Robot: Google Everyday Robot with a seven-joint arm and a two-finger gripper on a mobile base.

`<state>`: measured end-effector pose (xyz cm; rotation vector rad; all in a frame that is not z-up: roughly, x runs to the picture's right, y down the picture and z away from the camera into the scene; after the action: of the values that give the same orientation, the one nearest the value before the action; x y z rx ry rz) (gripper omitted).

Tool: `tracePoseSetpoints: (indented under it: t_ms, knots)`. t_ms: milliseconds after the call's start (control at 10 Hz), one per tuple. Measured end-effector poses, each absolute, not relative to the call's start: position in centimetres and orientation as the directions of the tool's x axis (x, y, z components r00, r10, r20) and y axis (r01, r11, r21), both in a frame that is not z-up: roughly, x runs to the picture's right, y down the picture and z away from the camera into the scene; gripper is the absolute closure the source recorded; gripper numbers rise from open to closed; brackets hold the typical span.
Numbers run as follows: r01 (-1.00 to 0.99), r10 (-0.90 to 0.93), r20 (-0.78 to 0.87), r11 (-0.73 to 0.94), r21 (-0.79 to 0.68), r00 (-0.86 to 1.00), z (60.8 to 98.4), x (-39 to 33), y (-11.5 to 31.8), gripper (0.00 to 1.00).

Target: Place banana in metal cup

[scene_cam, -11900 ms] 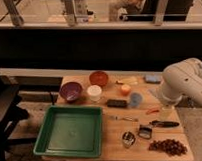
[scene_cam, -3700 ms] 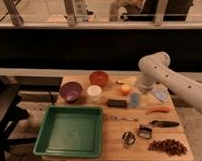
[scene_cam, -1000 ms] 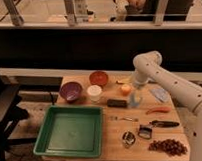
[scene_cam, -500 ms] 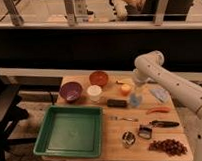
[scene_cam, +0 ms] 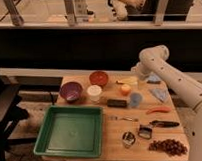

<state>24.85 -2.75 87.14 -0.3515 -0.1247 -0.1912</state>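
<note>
Above banana point(scene_cam: 127, 82), gripper point(scene_cam: 136, 75) swung in from right, claw released; metal cup point(scene_cam: 128, 139) unmoved

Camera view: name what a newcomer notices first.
The big green tray fills the front left of the table. The white arm reaches in from the right, its hand by the banana at the back, far from the metal cup near the front edge.

Note that the gripper point(scene_cam: 136, 77) shows only as a blur at the far edge of the table point(scene_cam: 114, 133). It merges with the arm point(scene_cam: 169, 80), which the right border cuts off. You cannot tell whether the claw touches the banana point(scene_cam: 126, 82) just left of it. Well in front of the claw, the metal cup point(scene_cam: 128, 139) is too small to read inside.
</note>
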Motion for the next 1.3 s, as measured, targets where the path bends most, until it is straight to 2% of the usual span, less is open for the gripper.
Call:
tracePoseSetpoints:
  t_ms: [700,1300]
  knots:
    - [0.267,-0.212,0.195,0.908,-0.324,0.958,92.0,26.9,-0.6,0.20]
    - [0.408,-0.366,0.196,0.876,-0.257,0.910,92.8,25.9,-0.8,0.20]
